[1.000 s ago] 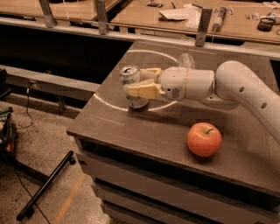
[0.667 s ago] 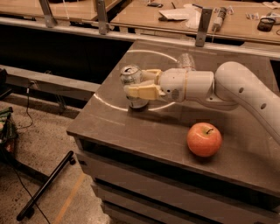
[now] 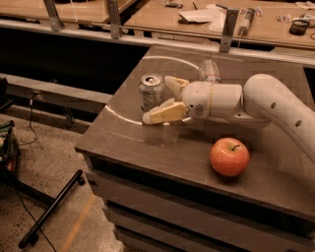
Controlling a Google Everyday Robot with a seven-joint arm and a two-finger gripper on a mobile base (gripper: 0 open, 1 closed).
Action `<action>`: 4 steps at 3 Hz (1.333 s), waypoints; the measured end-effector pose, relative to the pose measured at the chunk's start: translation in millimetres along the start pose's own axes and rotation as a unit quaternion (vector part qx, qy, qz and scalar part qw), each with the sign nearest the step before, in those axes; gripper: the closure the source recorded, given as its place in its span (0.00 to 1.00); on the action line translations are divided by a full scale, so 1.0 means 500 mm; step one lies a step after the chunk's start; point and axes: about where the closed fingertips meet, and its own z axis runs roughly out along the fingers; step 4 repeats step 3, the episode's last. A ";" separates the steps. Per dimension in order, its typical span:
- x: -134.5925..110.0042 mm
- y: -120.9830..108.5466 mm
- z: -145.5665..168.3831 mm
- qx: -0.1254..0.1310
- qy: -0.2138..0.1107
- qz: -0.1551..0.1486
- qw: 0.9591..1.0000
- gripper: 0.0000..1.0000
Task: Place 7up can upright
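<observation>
The 7up can [image 3: 150,91], silvery with a shiny pull-tab top, stands upright on the grey table [image 3: 162,152] near its left edge. My gripper [image 3: 156,99] reaches in from the right at table height, open, with its jaws spread around the can. The near finger [image 3: 165,112] lies in front of the can's base and the far finger [image 3: 174,84] sits behind its right side. I see a gap between the fingers and the can. The white arm [image 3: 275,106] runs off to the right.
A red apple [image 3: 229,156] lies on the table front right of the gripper. A clear plastic bottle [image 3: 209,71] stands behind the wrist. The table's left and front edges drop to the floor. Wooden benches with clutter [image 3: 206,15] stand behind.
The near finger, which lay across the can's side, has moved off it and now sits lower in front. The can, which leaned left, now stands upright.
</observation>
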 end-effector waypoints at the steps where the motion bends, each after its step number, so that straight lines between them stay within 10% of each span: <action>1: -0.012 -0.009 -0.029 0.010 0.017 -0.006 1.000 0.00; 4: -0.079 -0.032 -0.108 0.044 0.039 -0.027 0.998 0.00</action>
